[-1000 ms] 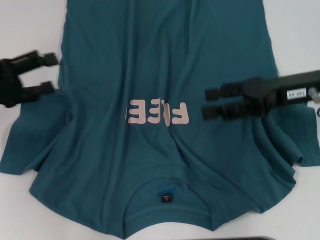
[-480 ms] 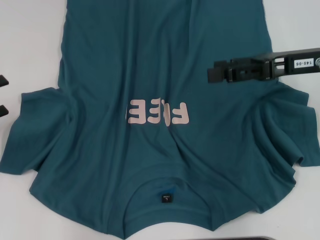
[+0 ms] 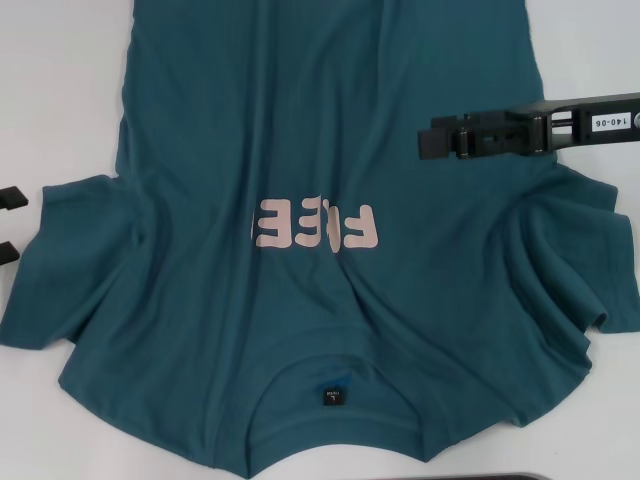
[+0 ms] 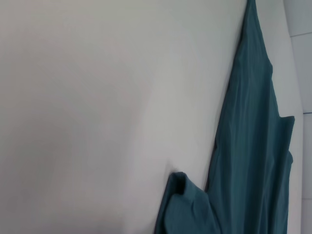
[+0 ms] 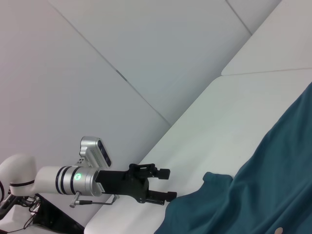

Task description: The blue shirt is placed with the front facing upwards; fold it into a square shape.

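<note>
The blue shirt (image 3: 300,120) lies spread front up on the white table (image 3: 60,80), collar nearest me. Its pink letters (image 3: 316,226) sit mid-chest and a dark neck label (image 3: 332,397) shows inside the collar. Both short sleeves lie rumpled at the sides. My left gripper (image 3: 8,222) is at the table's left edge beside the left sleeve, open and empty; only its fingertips show in the head view. The right wrist view shows the left gripper (image 5: 168,184) by the shirt (image 5: 273,185). My right gripper (image 3: 432,142) hovers over the shirt's right side, turned edge-on.
White table surface surrounds the shirt on the left and right. A dark strip (image 3: 450,477) shows at the near edge of the head view. The left wrist view shows bare table beside the shirt's side edge (image 4: 253,146).
The left gripper pulled off the left sleeve out to the table's left edge. The right gripper rose off the right sleeve, moved farther away and turned edge-on. Both sleeves now lie uncovered.
</note>
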Motion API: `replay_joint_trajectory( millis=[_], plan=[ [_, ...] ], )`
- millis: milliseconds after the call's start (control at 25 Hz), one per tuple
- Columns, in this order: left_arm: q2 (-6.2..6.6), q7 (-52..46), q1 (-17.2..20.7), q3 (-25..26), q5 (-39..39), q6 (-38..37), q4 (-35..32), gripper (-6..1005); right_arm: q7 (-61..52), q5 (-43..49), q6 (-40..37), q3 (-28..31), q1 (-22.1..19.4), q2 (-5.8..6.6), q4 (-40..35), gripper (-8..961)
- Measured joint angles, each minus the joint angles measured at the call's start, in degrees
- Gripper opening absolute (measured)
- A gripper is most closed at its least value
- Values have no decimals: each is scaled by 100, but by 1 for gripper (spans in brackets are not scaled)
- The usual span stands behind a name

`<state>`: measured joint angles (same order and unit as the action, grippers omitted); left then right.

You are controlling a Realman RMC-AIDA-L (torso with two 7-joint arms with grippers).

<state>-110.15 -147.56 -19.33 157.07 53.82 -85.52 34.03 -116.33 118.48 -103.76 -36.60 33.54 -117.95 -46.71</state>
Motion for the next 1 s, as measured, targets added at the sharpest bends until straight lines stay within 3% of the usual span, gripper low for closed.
replay_joint_trajectory(
  millis=[720, 1000],
  plan=[
    [-58, 57, -245, -555, -71, 56, -43, 735, -4, 0, -8, 21, -29, 9, 11, 907],
    [-33, -320, -415, -612, -521, 63, 139, 696, -4, 0, -53, 101, -56, 11, 36, 906]
  ],
)
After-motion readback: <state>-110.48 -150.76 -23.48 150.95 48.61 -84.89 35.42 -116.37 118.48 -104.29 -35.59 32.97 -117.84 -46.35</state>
